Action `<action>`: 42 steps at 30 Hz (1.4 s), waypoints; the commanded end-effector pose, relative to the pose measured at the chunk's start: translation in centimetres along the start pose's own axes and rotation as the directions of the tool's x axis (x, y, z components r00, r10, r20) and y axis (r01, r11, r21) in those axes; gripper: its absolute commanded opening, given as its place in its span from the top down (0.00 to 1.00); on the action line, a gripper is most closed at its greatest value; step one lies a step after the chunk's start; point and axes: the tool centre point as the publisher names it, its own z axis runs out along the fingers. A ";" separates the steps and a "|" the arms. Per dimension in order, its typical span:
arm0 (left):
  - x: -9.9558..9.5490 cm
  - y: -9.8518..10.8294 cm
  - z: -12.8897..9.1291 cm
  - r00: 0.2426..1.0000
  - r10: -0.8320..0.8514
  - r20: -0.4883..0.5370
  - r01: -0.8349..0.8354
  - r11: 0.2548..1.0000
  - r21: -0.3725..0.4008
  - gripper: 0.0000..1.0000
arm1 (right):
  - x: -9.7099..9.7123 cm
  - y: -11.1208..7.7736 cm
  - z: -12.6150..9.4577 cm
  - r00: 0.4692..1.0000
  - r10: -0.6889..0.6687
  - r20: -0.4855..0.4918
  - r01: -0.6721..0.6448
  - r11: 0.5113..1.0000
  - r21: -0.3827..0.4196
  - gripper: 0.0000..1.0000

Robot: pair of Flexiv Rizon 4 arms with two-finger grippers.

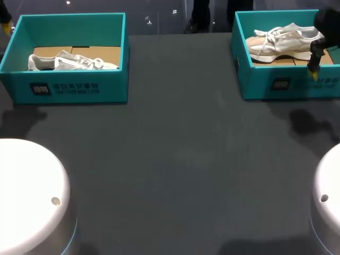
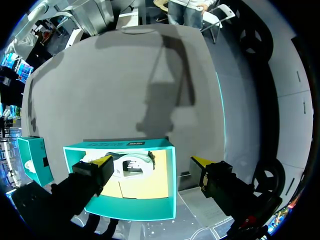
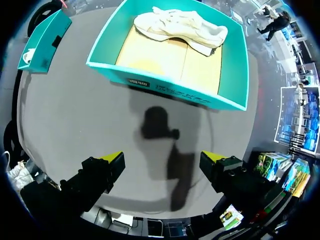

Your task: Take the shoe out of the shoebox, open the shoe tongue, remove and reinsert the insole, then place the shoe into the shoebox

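- Dark grey table (image 1: 175, 154) carries two teal boxes: a left shoebox (image 1: 74, 87) at its far left corner and a right shoebox (image 1: 287, 85) at its far right corner.
- A grey shoe (image 1: 74, 62) lies on its side on the left box's cardboard floor. A beige sneaker (image 1: 284, 40) lies towards the right box's back wall.
- The left gripper (image 2: 152, 162) hangs above the left box with its jaws wide apart and empty.
- The right gripper (image 3: 161, 157) hovers just short of the right box's near wall, its jaws also spread and holding nothing.
- Either shoe probably handles light, with a soft upper and loose laces that could snag.
- The firmer heel or the sole edge looks the safest place to grip.
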 end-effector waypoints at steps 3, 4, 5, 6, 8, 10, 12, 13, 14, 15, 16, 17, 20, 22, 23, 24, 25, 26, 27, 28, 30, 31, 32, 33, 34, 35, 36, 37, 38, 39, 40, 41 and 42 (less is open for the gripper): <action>0.0 -0.1 0.0 1.000 0.001 -0.002 -0.001 1.000 -0.001 0.00 | -0.2 2.0 -0.9 0.998 0.038 0.040 -0.041 0.998 0.054 0.00; 0.0 -0.1 0.0 1.000 0.001 -0.002 -0.001 1.000 -0.001 0.00 | -0.3 2.2 -1.0 0.998 0.044 0.044 -0.046 0.998 0.052 0.00; 0.0 -0.1 0.0 1.000 0.001 -0.002 -0.001 1.000 -0.001 0.00 | -0.4 2.3 -1.0 0.998 0.050 0.043 -0.052 0.997 0.048 0.00; 0.0 -0.1 0.0 1.000 0.001 -0.002 -0.001 1.000 -0.001 0.00 | -0.7 2.5 -1.0 0.998 0.057 0.040 -0.059 0.997 0.044 0.00; 0.0 -0.1 0.0 1.000 0.001 -0.002 -0.001 1.000 -0.001 0.00 | -1.3 3.1 -1.2 0.997 0.065 0.037 -0.067 0.997 0.039 0.00; 0.0 -0.1 0.0 1.000 0.001 -0.002 -0.001 1.000 -0.001 0.00 | -2.0 3.7 -1.6 0.996 0.076 0.044 -0.078 0.996 0.035 0.00; 0.0 -0.1 0.0 1.000 0.001 -0.002 -0.001 1.000 -0.001 0.00 | -2.8 4.1 -2.1 0.995 0.088 0.043 -0.089 0.996 0.020 0.00; 0.0 -0.1 0.0 1.000 0.001 -0.002 -0.001 1.000 -0.001 0.00 | -3.1 4.4 -2.4 0.994 0.097 0.052 -0.098 0.995 0.015 0.00; 0.0 -0.1 0.0 1.000 0.001 -0.002 -0.001 1.000 -0.001 0.00 | -3.4 4.6 -2.8 0.994 0.100 0.053 -0.101 0.995 0.008 0.00; 0.0 -0.1 0.0 1.000 0.001 -0.002 -0.001 1.000 -0.001 0.00 | -3.7 4.8 -3.1 0.993 0.100 0.058 -0.101 0.995 0.001 0.00; 0.0 -0.1 0.0 1.000 0.001 -0.002 -0.001 1.000 -0.001 0.00 | -4.0 5.1 -3.3 0.992 0.110 0.069 -0.110 0.994 0.001 0.00; 0.0 -0.1 0.0 1.000 0.001 -0.002 -0.001 1.000 -0.001 0.00 | -4.3 5.4 -3.5 0.991 0.111 0.072 -0.111 0.994 -0.002 0.00; 0.0 -0.1 0.0 1.000 0.001 -0.002 -0.001 1.000 -0.001 0.00 | -4.8 6.2 -4.0 0.991 0.110 0.077 -0.108 0.994 -0.020 0.00; 0.0 -0.1 0.0 1.000 0.001 -0.002 -0.001 1.000 -0.001 0.00 | -5.5 6.8 -3.9 0.991 0.117 0.068 -0.116 0.993 -0.029 0.00; 0.0 -0.1 0.0 1.000 0.001 -0.002 -0.001 1.000 -0.001 0.00 | -5.7 7.1 -3.9 0.991 0.116 0.067 -0.114 0.993 -0.033 0.00; 0.0 -0.1 0.0 1.000 0.001 -0.002 -0.001 1.000 -0.001 0.00 | -5.8 7.4 -4.0 0.990 0.123 0.068 -0.120 0.992 -0.041 0.00; 0.0 -0.1 0.0 1.000 0.001 -0.002 -0.001 1.000 -0.001 0.00 | -5.9 7.8 -4.0 0.990 0.126 0.068 -0.123 0.991 -0.053 0.00; 0.0 -0.1 0.0 1.000 0.001 -0.002 -0.001 1.000 -0.001 0.00 | -6.0 8.2 -4.1 0.990 0.125 0.064 -0.121 0.991 -0.058 0.00; 0.0 -0.1 0.0 1.000 0.001 -0.002 -0.001 1.000 -0.001 0.00 | -6.1 8.6 -4.0 0.990 0.125 0.065 -0.121 0.990 -0.066 0.00; 0.0 -0.1 0.0 1.000 0.001 -0.002 -0.001 1.000 -0.001 0.00 | -6.1 9.0 -4.0 0.990 0.123 0.067 -0.118 0.990 -0.077 0.00; 0.0 -0.1 0.0 1.000 0.001 -0.002 -0.001 1.000 -0.001 0.00 | -6.4 9.8 -3.8 0.990 0.126 0.063 -0.120 0.989 -0.081 0.00; 0.0 -0.1 0.0 1.000 0.001 -0.002 -0.001 1.000 -0.001 0.00 | -6.7 10.2 -3.7 0.990 0.127 0.063 -0.120 0.988 -0.098 0.00; 0.0 -0.1 0.0 1.000 0.001 -0.002 -0.001 1.000 -0.001 0.00 | -6.9 10.6 -3.6 0.990 0.126 0.056 -0.120 0.987 -0.105 0.00; 0.0 -0.1 0.0 1.000 0.001 -0.002 -0.001 1.000 -0.001 0.00 | -7.1 11.1 -3.4 0.990 0.131 0.051 -0.125 0.986 -0.106 0.00; 0.0 -0.1 0.0 1.000 0.001 -0.002 -0.001 1.000 -0.001 0.00 | -7.3 11.6 -3.2 0.994 0.109 0.033 -0.104 0.987 -0.126 0.00; 0.0 -0.1 0.0 1.000 0.001 -0.002 -0.001 1.000 -0.001 0.00 | -7.4 12.1 -3.0 0.996 0.093 0.015 -0.091 0.988 -0.128 0.00; 0.0 -0.1 0.0 1.000 0.001 -0.002 -0.001 1.000 -0.001 0.00 | -7.4 12.1 -3.0 0.996 0.093 0.015 -0.091 0.988 -0.128 0.00; 0.0 -0.1 0.0 1.000 0.001 -0.002 -0.001 1.000 -0.001 0.00 | -7.4 12.1 -3.0 0.996 0.093 0.015 -0.091 0.988 -0.128 0.00; 0.0 -0.1 0.0 1.000 0.001 -0.002 -0.001 1.000 -0.001 0.00 | -7.4 12.1 -3.0 0.996 0.093 0.015 -0.091 0.988 -0.128 0.00; 0.0 -0.1 0.0 1.000 0.001 -0.002 -0.001 1.000 -0.001 0.00 | -7.4 12.1 -3.0 0.996 0.093 0.015 -0.091 0.988 -0.128 0.00; 0.0 -0.1 0.0 1.000 0.001 -0.002 -0.001 1.000 -0.001 0.00 | -7.4 12.1 -3.0 0.996 0.093 0.015 -0.091 0.988 -0.128 0.00; 0.0 -0.1 0.0 1.000 0.001 -0.002 -0.001 1.000 -0.001 0.00 | -7.4 12.1 -3.0 0.996 0.093 0.015 -0.091 0.988 -0.128 0.00; 0.0 -0.1 0.0 1.000 0.001 -0.002 -0.001 1.000 -0.001 0.00 | -7.4 12.1 -3.0 0.996 0.093 0.015 -0.091 0.988 -0.128 0.00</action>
